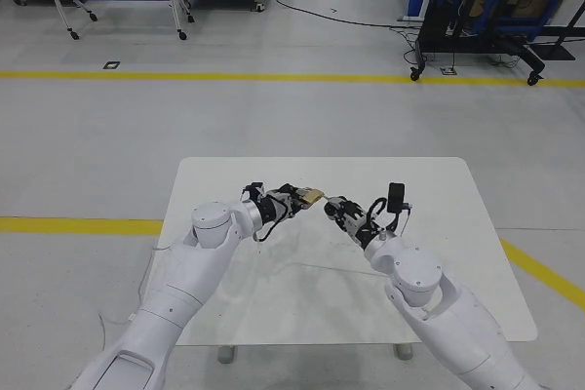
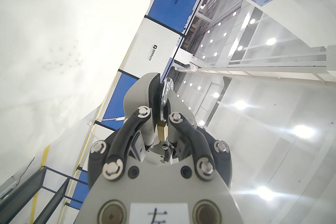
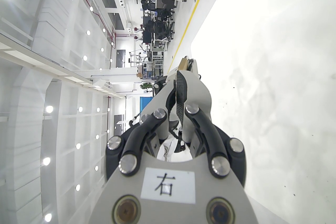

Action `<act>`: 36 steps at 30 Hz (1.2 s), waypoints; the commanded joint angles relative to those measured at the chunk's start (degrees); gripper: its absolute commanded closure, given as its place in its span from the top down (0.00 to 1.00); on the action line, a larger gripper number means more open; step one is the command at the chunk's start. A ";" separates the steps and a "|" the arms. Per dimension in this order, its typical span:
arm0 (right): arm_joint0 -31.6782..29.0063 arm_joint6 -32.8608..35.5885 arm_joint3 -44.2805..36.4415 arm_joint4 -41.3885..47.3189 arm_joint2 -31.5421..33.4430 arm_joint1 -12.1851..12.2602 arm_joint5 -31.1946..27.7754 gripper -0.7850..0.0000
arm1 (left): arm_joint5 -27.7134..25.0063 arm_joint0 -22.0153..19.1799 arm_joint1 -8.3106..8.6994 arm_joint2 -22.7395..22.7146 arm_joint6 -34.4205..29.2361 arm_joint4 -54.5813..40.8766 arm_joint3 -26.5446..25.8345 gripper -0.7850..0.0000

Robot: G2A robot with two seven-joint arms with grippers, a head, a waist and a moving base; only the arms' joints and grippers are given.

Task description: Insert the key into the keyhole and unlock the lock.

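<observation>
Above the middle of the white table [image 1: 273, 302] the two grippers meet tip to tip. My left gripper [image 1: 300, 198] [image 2: 162, 93] is shut on the small brass padlock [image 1: 313, 196] [image 2: 162, 131]; its silver shackle [image 2: 167, 87] pokes out past the fingertips. My right gripper [image 1: 331, 205] [image 3: 180, 78] has its fingers pressed together right at the lock, whose brass body [image 3: 183, 63] shows just beyond the tips. The key sits hidden between the dark pads [image 3: 181, 96].
Both grippers are held well above the tabletop. The far table edge [image 1: 322, 160] lies beyond them. Yellow floor lines [image 1: 273, 76] and wheeled carts [image 1: 478, 49] are well away from the table.
</observation>
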 commanded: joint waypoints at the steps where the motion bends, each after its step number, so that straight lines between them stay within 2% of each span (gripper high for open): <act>1: -0.21 0.09 -0.19 -0.28 -0.02 -0.12 0.40 0.00 | -0.33 0.38 0.11 -0.28 0.39 0.48 -0.58 0.00; 14: -1.45 2.26 -1.60 -0.11 1.35 -0.67 1.42 0.00 | -0.69 1.29 0.32 -1.26 1.73 1.20 -2.00 0.00; 36: -0.41 3.10 0.00 -0.69 2.15 -1.99 3.22 0.00 | -0.89 0.63 -0.28 0.37 1.94 2.31 -1.62 0.00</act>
